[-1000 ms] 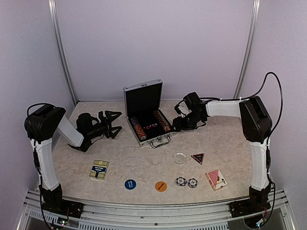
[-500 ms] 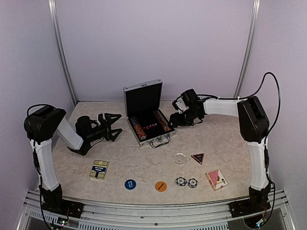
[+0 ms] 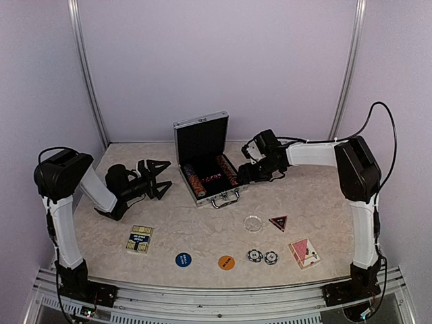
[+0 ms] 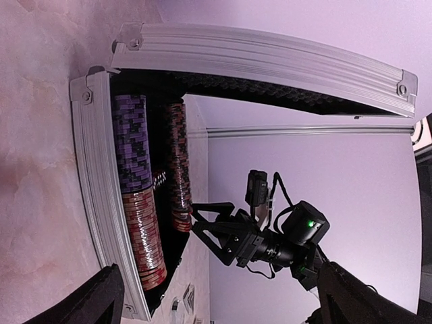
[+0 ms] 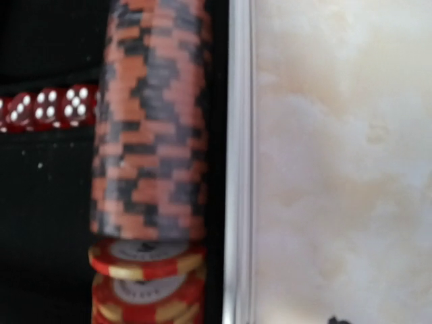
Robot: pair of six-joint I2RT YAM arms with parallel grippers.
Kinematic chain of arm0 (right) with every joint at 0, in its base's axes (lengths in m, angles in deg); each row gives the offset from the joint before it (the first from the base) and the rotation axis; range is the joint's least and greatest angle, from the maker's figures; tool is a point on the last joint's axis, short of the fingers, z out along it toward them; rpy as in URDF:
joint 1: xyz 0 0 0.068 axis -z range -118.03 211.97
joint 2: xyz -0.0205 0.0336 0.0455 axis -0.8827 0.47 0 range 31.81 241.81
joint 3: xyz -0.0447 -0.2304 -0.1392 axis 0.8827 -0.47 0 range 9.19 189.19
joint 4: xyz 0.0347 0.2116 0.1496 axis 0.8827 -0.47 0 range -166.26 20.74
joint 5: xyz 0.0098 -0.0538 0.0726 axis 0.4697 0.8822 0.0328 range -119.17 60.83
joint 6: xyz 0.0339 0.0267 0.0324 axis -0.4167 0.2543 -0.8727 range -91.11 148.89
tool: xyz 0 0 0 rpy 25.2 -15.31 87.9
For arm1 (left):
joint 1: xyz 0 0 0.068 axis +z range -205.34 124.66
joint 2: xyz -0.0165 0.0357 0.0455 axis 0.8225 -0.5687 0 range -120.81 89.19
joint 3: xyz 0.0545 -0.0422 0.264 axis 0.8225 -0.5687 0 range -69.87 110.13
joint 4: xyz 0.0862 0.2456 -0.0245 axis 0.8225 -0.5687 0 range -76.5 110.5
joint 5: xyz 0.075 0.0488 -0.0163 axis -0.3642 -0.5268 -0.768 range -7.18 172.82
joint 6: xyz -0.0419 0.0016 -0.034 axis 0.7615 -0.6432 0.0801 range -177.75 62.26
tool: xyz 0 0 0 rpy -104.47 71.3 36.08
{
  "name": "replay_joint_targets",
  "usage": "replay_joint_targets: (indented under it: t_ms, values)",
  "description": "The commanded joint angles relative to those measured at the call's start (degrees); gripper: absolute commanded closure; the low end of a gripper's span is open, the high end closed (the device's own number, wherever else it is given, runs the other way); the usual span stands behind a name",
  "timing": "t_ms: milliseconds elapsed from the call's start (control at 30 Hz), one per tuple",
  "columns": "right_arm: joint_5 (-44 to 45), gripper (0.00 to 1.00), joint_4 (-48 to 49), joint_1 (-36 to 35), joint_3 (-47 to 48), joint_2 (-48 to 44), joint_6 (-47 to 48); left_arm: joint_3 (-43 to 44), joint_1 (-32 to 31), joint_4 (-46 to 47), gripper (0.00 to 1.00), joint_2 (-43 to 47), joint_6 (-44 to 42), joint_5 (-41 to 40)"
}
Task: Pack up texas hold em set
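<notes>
Right gripper [image 3: 244, 173] low at the right rim of the open silver case [image 3: 222, 196], just beside the orange-and-black chip row [image 5: 152, 128]; its jaws part open. Left gripper [image 3: 162, 177] gaping wide, facing the case's left side and clearly apart from it. Case at the far middle of the table [image 3: 202, 226], lid upright. Toward the near edge, well apart from both grippers: yellow-and-blue card deck [image 3: 139, 238], blue disc [image 3: 183, 259], orange disc [image 3: 227, 262], two loose chips [image 3: 254, 255], clear disc [image 3: 253, 223], dark triangle [image 3: 278, 222], red card deck [image 3: 304, 252].
</notes>
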Motion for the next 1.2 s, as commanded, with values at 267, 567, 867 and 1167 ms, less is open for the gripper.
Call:
replay_joint_targets:
  t_ms: [267, 567, 867, 1167]
  values:
    - [1.5, 0.30, -1.5, -0.5, -2.4, -3.6, 1.6, -1.1, -0.9, 3.4, 0.01, 0.0, 0.5, 0.0]
    - [2.2, 0.30, -1.2, -0.5, -2.8, -2.3, 1.6, -1.8, -0.6, 4.5, 0.01, -0.3, 1.0, 0.3]
    - [2.9, 0.30, -0.8, -0.9, -0.9, -0.7, 1.0, -2.1, -0.8, 5.8, 0.01, -0.8, 1.5, 0.3]
    - [3.9, 0.30, 0.9, -2.2, 2.2, 0.5, 0.5, -2.6, -1.1, 7.4, 0.01, -1.6, 2.4, 0.4]
